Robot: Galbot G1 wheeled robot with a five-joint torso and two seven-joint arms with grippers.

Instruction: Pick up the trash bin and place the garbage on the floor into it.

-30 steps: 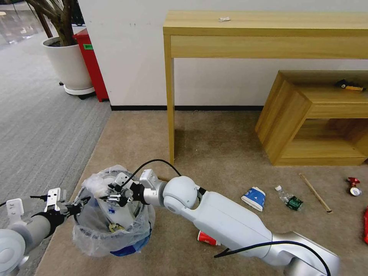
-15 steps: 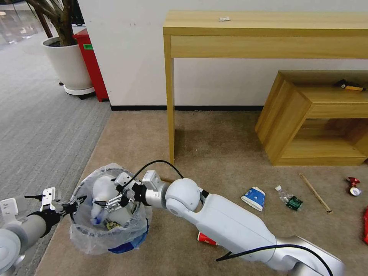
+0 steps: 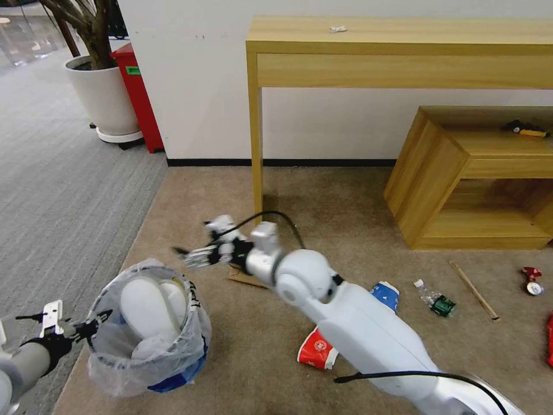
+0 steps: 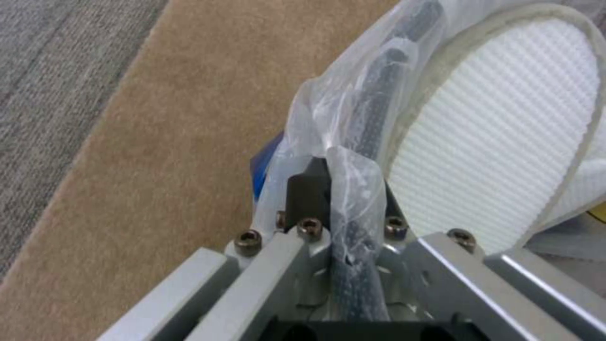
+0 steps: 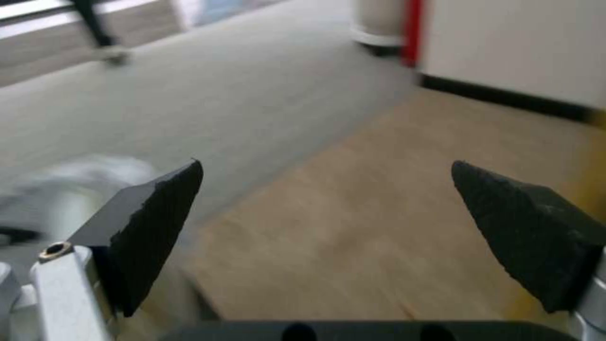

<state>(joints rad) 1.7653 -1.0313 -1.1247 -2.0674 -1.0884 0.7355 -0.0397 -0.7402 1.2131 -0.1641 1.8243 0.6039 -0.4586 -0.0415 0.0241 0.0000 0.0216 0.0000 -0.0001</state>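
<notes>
the floor (image 3: 322, 196) is a short-pile beige-brown carpet, meeting a grey ribbed carpet along its left edge. the bin (image 3: 173, 369), small, round and blue with a crinkly see-through liner, hangs near the carpet's front-left corner. the left pincer (image 3: 86, 331) is clamped on its rim (image 4: 366, 118), with bag film bunched around the fingers. two white insoles (image 3: 144, 305) stand in the bin, oval and flexible, one with a fine ribbed weave in the left wrist view (image 4: 505, 123).

the right pincer (image 3: 193, 256) is up over the carpet beyond the bin, towards the wall, its dark wedge-shaped fingers (image 5: 151, 222) spread wide with nothing between them.

by my reading the task is partly done: the bin is lifted and the insoles are in, though i cannot tell what else lies beneath them. much is left on the carpet. going by size: a flat cardboard piece (image 3: 242, 276) just under the right arm's wrist, a crushed red-and-white paper cup (image 3: 317, 351) beside the forearm, a blue carton (image 3: 385, 293) half hidden behind the arm, a thin straight stick (image 3: 473, 290), a small clear bottle (image 3: 433, 300) with a green label, a red can (image 3: 531, 280) near the right edge, and a sliver of red wrapper (image 3: 549, 340) at the very edge. the cup and carton look soft and easy to pinch; the stick lies flat against the pile, so it would be harder to get under.
</notes>
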